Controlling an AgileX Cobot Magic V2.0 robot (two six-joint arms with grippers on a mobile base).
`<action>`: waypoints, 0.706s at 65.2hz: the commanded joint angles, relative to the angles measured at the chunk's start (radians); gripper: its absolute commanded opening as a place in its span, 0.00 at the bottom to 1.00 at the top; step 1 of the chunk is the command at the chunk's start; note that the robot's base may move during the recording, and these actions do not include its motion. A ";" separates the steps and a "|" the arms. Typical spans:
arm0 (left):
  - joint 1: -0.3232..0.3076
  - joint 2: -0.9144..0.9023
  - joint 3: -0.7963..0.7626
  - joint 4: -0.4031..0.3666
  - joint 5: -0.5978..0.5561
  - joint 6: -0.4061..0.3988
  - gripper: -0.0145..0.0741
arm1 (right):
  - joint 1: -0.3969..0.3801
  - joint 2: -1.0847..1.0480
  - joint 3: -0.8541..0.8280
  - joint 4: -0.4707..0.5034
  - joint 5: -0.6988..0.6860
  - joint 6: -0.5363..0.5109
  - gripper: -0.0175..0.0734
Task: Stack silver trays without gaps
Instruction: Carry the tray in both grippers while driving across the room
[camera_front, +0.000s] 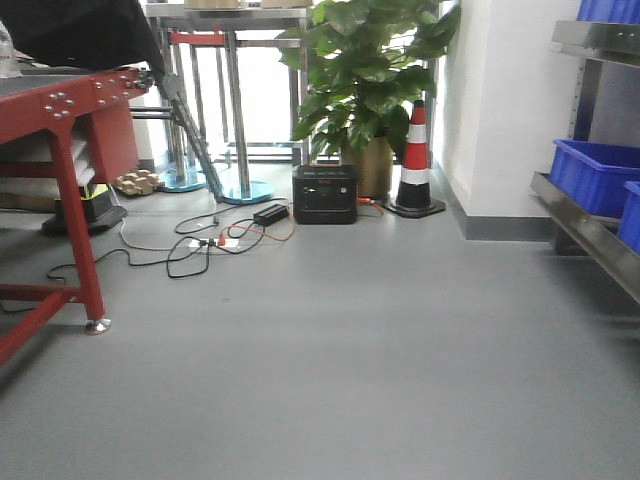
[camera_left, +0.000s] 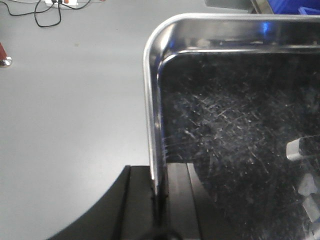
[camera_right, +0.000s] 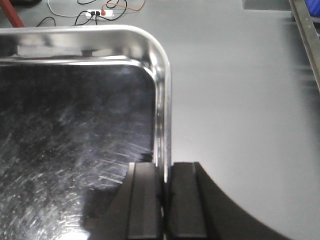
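One silver tray shows in both wrist views, held above the grey floor. My left gripper is shut on its left rim, one finger inside the tray and one outside. My right gripper is shut on the right rim of the tray in the same way. The scratched shiny bottom and the two far rounded corners show. Neither the tray nor the grippers appear in the front view. No other tray is in sight.
A red metal frame table stands at the left. Cables, a black power box, a potted plant and a traffic cone sit ahead. A steel shelf with blue bins lines the right.
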 joint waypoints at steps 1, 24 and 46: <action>-0.010 -0.002 -0.009 -0.017 -0.057 0.013 0.14 | 0.007 -0.005 -0.005 0.008 -0.093 -0.004 0.18; -0.010 -0.002 -0.009 0.013 -0.057 0.013 0.14 | 0.007 -0.005 -0.005 0.008 -0.093 -0.004 0.18; -0.010 -0.002 -0.009 0.119 -0.057 0.013 0.14 | 0.007 -0.005 -0.005 0.008 -0.093 -0.004 0.18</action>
